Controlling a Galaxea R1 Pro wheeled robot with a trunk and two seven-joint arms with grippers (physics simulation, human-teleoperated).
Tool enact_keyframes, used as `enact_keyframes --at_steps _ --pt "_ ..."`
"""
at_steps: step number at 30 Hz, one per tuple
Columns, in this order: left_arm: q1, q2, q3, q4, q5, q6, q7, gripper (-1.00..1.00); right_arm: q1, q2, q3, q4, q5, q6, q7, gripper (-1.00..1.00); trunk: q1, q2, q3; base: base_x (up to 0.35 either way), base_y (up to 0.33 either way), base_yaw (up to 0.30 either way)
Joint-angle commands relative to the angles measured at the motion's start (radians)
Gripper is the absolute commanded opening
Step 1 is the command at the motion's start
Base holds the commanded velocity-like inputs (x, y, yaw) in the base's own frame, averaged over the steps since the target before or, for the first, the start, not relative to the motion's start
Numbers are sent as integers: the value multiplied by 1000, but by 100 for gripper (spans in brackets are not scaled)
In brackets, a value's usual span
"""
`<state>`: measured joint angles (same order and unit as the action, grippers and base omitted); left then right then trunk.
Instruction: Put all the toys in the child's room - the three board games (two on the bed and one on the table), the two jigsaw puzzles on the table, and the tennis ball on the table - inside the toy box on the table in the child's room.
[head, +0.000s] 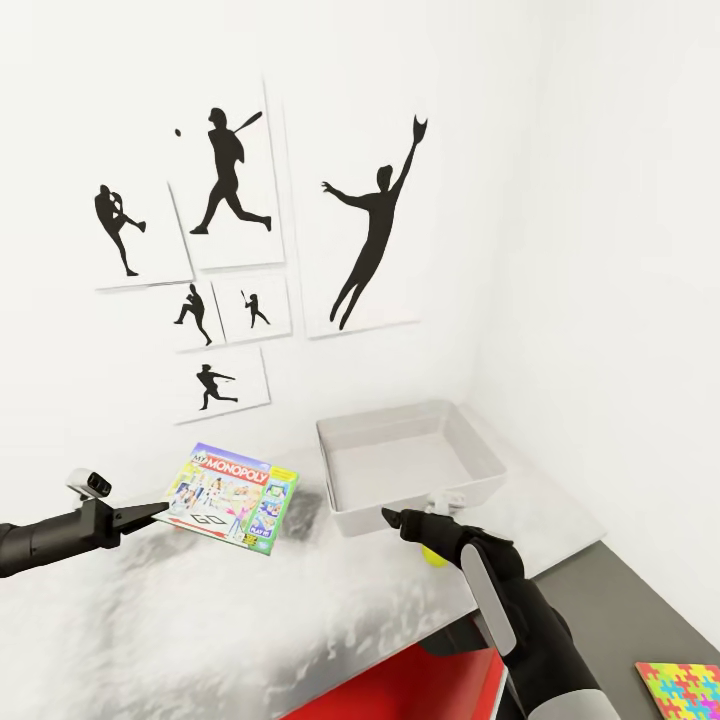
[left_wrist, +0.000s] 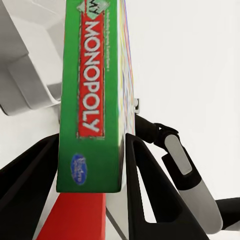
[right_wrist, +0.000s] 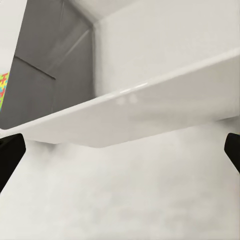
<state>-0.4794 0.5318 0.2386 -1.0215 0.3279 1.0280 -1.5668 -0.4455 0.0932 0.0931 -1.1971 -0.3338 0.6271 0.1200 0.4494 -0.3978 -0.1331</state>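
Monopoly board game (head: 232, 497) | clamped by left gripper (head: 160, 512) | far edge cropped

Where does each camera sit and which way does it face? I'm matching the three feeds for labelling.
Head view: from the robot's head, looking forward and down at the table, toy box and wall; both arms show.
Left wrist view: along the left claw, shut on the board game; the right arm shows beyond.
Right wrist view: along the open right claw at the toy box's wall.
Shared: the toy box appears in all three.
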Motion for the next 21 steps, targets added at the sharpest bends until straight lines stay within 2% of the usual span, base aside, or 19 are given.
enact_keyframes --at_steps 1,21 --pt "-1 0 -1 0 0 11 -4 -100 -1 0 -1 -1 1 5 3 100 1 -2 -2 0 0 0" --pt "-1 -1 -5 0 0 5 -4 -100 1 -12 -6 -2 -11 8 6 100 1 -2 -2 0 0 0"
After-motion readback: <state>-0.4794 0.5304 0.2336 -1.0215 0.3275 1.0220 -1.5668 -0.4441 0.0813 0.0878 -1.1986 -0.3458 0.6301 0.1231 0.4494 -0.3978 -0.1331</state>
